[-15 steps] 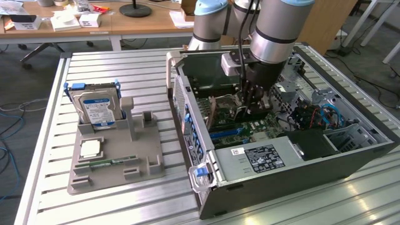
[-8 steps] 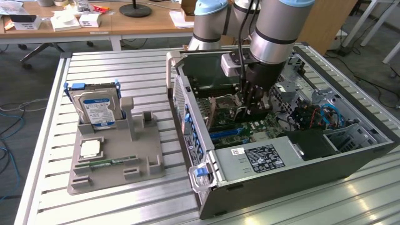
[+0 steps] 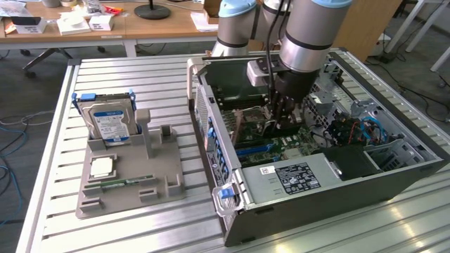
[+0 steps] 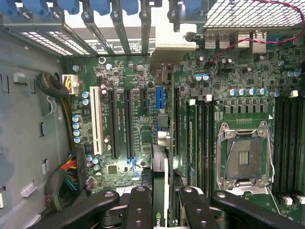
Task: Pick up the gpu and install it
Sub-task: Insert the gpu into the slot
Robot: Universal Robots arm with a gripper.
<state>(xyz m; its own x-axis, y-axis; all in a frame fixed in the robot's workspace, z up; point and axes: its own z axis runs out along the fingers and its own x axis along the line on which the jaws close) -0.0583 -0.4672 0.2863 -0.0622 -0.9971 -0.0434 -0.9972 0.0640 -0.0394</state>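
Nearest in the exterior view, at about eight o'clock, a grey holder (image 3: 158, 179) lies on the ribbed metal surface (image 3: 140, 79). A memory stick (image 3: 123, 183) lies flat across the holder's near part, and a hard drive (image 3: 109, 124) stands upright at its far end. Toward four o'clock, beside the holder, sits an open computer case (image 3: 338, 211) with its motherboard (image 3: 281, 145) exposed. The arm (image 3: 309, 37) comes down from twelve o'clock into the case, and the hand (image 3: 285, 124) hangs over the middle of the board. In the wrist view its fingers (image 4: 140, 205) are clamped on the graphics card (image 4: 158, 217), held edge-on above the long slots and close to a blue slot (image 4: 159, 102). Whether the card touches a slot cannot be told. The processor socket (image 4: 245, 160) lies off to one side. Farthest, at eleven o'clock, stands a wooden desk (image 3: 155, 26).
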